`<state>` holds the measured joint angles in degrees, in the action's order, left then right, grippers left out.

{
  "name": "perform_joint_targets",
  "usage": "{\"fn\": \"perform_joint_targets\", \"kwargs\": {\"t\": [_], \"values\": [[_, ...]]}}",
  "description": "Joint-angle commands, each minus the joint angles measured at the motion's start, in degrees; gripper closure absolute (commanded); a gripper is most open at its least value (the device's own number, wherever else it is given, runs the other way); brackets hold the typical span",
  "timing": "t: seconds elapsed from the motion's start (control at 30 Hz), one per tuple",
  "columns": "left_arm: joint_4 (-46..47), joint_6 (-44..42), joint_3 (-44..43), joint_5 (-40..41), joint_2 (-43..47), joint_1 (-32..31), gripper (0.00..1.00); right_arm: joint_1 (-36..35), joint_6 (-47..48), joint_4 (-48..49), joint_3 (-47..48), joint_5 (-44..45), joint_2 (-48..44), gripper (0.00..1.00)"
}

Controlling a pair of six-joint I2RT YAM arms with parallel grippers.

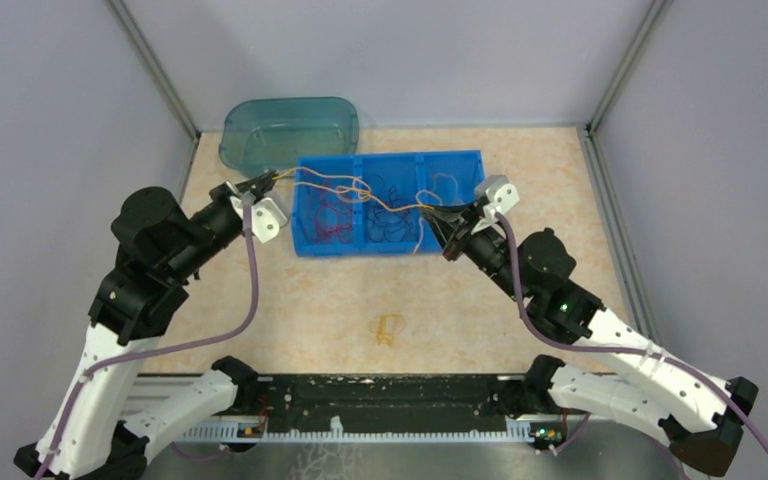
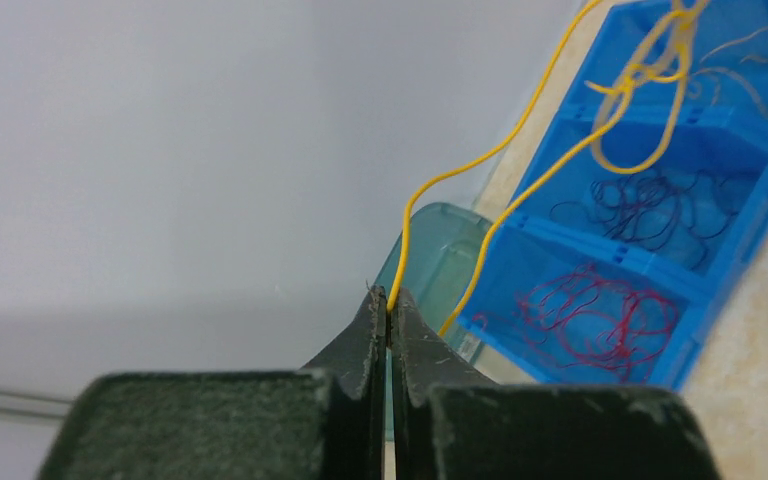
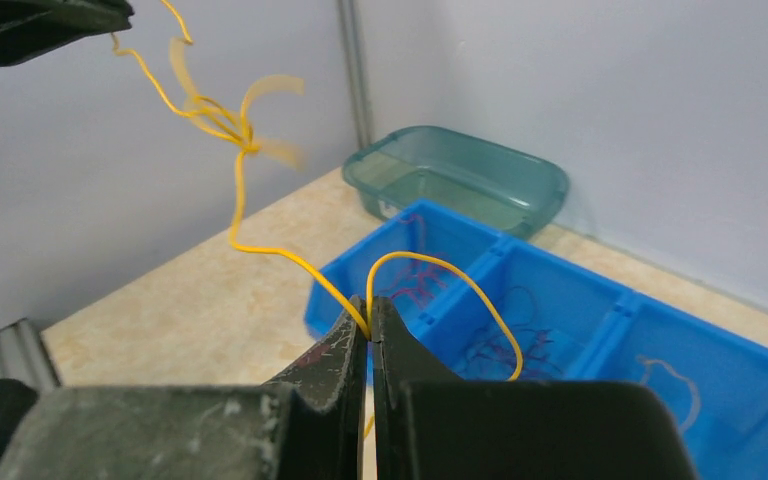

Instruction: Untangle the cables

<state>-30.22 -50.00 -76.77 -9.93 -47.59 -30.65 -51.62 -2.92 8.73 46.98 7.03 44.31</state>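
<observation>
Yellow cables (image 1: 325, 185) hang stretched between my two grippers above the blue bin (image 1: 390, 249), tangled into a knot (image 1: 360, 190) near the middle. My left gripper (image 1: 260, 183) is shut on one yellow end (image 2: 520, 135) at its tips (image 2: 390, 305), at the bin's left edge. My right gripper (image 1: 438, 212) is shut on a yellow strand (image 3: 440, 265) at its tips (image 3: 370, 315). The knot (image 3: 245, 140) hangs in the air. Red cables (image 1: 332, 222) lie in the bin's left compartment and dark purple ones (image 1: 392, 222) in the middle one.
A teal tub (image 1: 290, 130) stands behind the bin at the back left. A small yellow-orange cable (image 1: 390, 328) lies on the table in front of the bin. Grey walls close in the table on three sides.
</observation>
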Motion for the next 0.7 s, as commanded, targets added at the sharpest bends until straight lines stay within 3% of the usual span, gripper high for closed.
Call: {"fn": "perform_joint_targets", "kwargs": {"t": [0.0,0.13,0.4,0.5,0.57,0.67], "values": [[5.9,-5.64,1.35,8.82,1.12,-0.24,1.0,0.46,6.36,-6.54,4.07,8.92,-1.7,1.0],[11.31,-6.81,1.49,12.31,1.42,-0.24,1.0,0.44,7.45,-8.7,3.61,14.39,-2.89,1.0],[17.73,0.69,-3.12,19.65,-0.98,-0.24,1.0,3.39,4.68,-12.82,4.32,25.06,-3.22,1.0],[19.61,4.21,-4.68,21.33,-1.43,-0.24,1.0,5.94,2.71,-14.71,4.16,25.28,-3.65,1.0],[18.81,7.5,-5.9,19.36,-1.38,-0.22,1.0,6.74,1.88,-15.34,4.01,24.43,-3.63,1.0],[12.7,13.84,-8.43,10.04,-1.21,-0.2,0.97,6.87,1.17,-12.59,2.7,19.99,-4.43,1.0]]}}
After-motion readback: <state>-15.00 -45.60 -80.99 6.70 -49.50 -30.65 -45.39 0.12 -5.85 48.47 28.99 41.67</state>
